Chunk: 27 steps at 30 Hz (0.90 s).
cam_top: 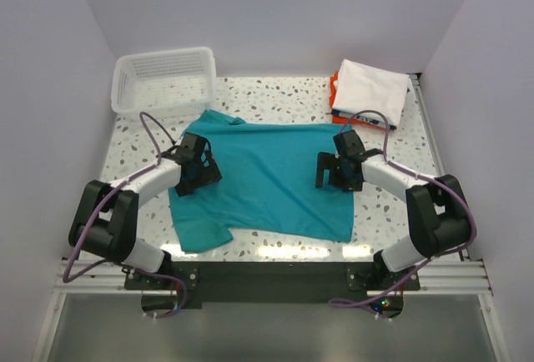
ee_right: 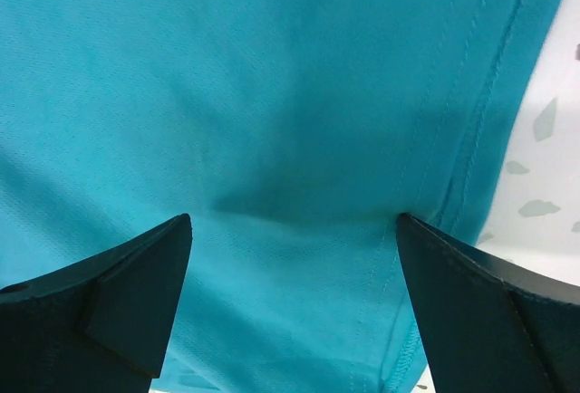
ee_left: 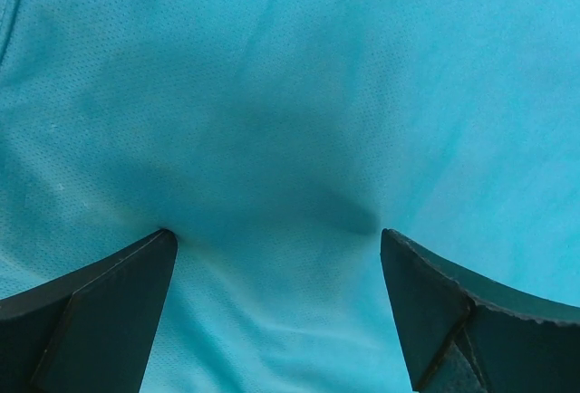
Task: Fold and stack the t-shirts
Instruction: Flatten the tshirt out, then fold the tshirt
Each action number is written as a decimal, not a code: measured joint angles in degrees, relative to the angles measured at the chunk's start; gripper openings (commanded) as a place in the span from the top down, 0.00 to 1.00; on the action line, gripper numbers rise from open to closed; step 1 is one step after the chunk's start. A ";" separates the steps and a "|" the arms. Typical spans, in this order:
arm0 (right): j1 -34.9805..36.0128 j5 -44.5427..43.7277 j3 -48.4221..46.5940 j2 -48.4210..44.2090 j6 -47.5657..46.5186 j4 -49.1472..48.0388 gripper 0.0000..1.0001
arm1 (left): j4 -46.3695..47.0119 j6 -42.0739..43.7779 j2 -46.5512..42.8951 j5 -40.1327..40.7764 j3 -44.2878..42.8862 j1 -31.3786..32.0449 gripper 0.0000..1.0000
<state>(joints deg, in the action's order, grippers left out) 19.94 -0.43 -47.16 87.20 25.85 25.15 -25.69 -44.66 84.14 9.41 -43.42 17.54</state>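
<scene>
The teal t-shirt lies spread flat in the middle of the table. My left gripper is open and presses down on its left part; the cloth fills the left wrist view between the fingertips. My right gripper is open and presses on the shirt's right part near its hem. A folded stack stands at the back right: a white t-shirt on top, an orange one and a dark-edged one below.
A white slatted plastic basket stands at the back left. The speckled table shows round the shirt, also at the right of the right wrist view. Walls close in the back and both sides.
</scene>
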 measured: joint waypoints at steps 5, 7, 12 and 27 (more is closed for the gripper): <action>-3.45 -0.04 -1.51 1.84 0.31 -1.05 0.01 | 1.31 1.84 5.44 0.22 -4.94 -0.17 0.00; -5.07 0.00 -1.88 2.25 0.28 -1.51 0.01 | 1.51 2.29 7.10 0.20 -6.73 -0.17 0.00; -6.10 0.66 -2.34 2.43 0.00 -1.77 0.01 | 0.61 2.47 7.67 -0.13 -8.55 -0.17 0.00; -6.12 3.02 -3.65 -10.23 -0.26 1.73 0.01 | -17.35 -11.21 -24.15 -0.70 8.85 5.18 0.00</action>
<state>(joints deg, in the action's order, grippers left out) 13.82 2.59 -50.81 76.97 25.58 26.87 -43.05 -55.88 59.99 8.71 -34.57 22.72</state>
